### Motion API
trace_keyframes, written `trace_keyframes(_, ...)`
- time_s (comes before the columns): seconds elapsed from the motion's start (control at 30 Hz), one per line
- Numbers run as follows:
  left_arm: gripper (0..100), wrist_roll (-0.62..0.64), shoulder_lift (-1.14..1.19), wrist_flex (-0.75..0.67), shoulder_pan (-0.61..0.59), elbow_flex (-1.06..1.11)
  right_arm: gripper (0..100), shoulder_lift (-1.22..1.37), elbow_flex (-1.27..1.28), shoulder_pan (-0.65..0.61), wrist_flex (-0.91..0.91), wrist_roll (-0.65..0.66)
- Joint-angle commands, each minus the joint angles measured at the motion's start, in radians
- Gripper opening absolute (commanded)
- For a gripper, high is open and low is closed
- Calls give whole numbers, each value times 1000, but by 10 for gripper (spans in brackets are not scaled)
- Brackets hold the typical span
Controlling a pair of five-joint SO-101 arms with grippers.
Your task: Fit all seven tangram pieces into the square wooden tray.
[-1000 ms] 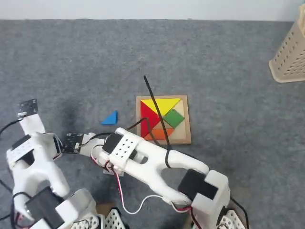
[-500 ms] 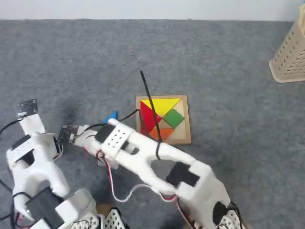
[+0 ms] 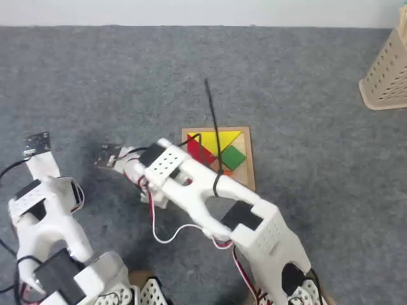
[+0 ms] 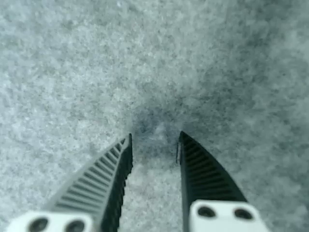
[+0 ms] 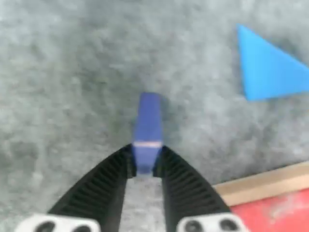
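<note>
The square wooden tray (image 3: 250, 162) lies mid-table with a yellow triangle (image 3: 226, 138), a green square (image 3: 233, 157), a red triangle (image 3: 194, 147) and an orange piece (image 3: 226, 173) in it. My right arm (image 3: 166, 169) stretches across the tray's left side. Its gripper (image 5: 146, 159) is shut on a small dark blue piece (image 5: 147, 123) just above the carpet. A light blue triangle (image 5: 270, 72) lies loose on the carpet beyond it, and the tray's corner (image 5: 263, 187) with the red piece (image 5: 282, 210) is close by. My left gripper (image 4: 153, 145) hangs open over bare carpet, far left.
A beige perforated tower (image 3: 388, 63) stands at the far right edge. My left arm (image 3: 44, 203) occupies the near left corner. Grey carpet (image 3: 127, 76) covers the whole table, with open room at the back and to the right of the tray.
My right arm has swung away from me and now covers the light blue triangle in the high view. The left arm has stayed still.
</note>
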Motion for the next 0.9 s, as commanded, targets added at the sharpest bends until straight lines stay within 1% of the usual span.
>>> trace_keyframes(0.0, 152, -11, -40, -15, 3, -4, 6, -2, -18, 99, 48, 9)
trace_keyframes(0.23, 152, -11, -40, -15, 3, -4, 6, -134, -17, 171, 128, 28)
trace_keyframes(0.37, 152, -11, -40, -15, 3, -4, 6, -231, -12, 222, 225, 143)
trace_keyframes(0.43, 152, -11, -40, -15, 3, -4, 6, -269, -12, 248, 297, 245)
trace_keyframes(0.47, 152, -11, -40, -15, 3, -4, 6, -285, -12, 268, 337, 324)
trace_keyframes(0.53, 152, -11, -40, -15, 3, -4, 6, -309, -12, 325, 400, 514)
trace_keyframes(0.67, 152, -11, -40, -15, 3, -4, 6, -317, -12, 467, 466, 895)
trace_keyframes(0.73, 152, -11, -40, -15, 3, -4, 6, -300, -15, 518, 490, 1039)
trace_keyframes(0.77, 152, -11, -40, -15, 3, -4, 6, -292, -17, 530, 490, 1071)
trace_keyframes(0.87, 152, -11, -40, -15, 3, -4, 6, -257, -18, 533, 461, 1085)
